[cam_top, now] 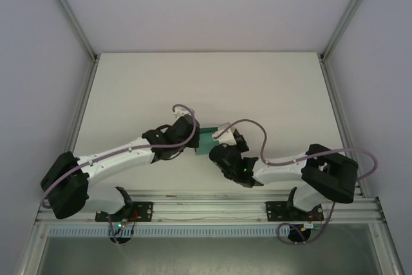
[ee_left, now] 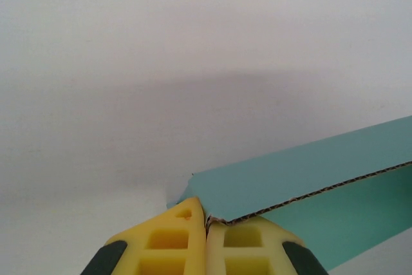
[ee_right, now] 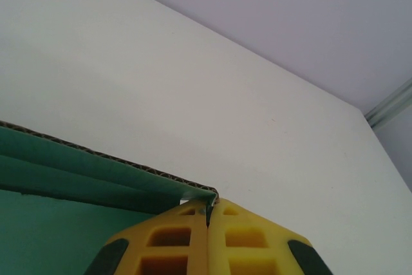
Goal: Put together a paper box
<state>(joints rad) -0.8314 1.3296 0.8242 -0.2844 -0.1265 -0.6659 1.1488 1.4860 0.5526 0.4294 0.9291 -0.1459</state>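
The teal-green paper box [cam_top: 207, 141] hangs between the two arms over the middle of the table. My left gripper [cam_top: 190, 134] is shut on its left corner; in the left wrist view the yellow fingers [ee_left: 170, 239] pinch the corrugated edge of the paper box [ee_left: 302, 178] where the gripper [ee_left: 207, 220] meets it. My right gripper [cam_top: 222, 138] is shut on the opposite corner. In the right wrist view its fingers [ee_right: 248, 236] clamp the tip of a folded flap of the paper box [ee_right: 84, 172] at the gripper [ee_right: 208, 214]. Most of the card is hidden by the wrists from above.
The white table [cam_top: 206, 88] stretches away behind the grippers, walled by pale panels and aluminium posts [cam_top: 71, 17]. The arm bases sit on the rail [cam_top: 206, 210] at the near edge.
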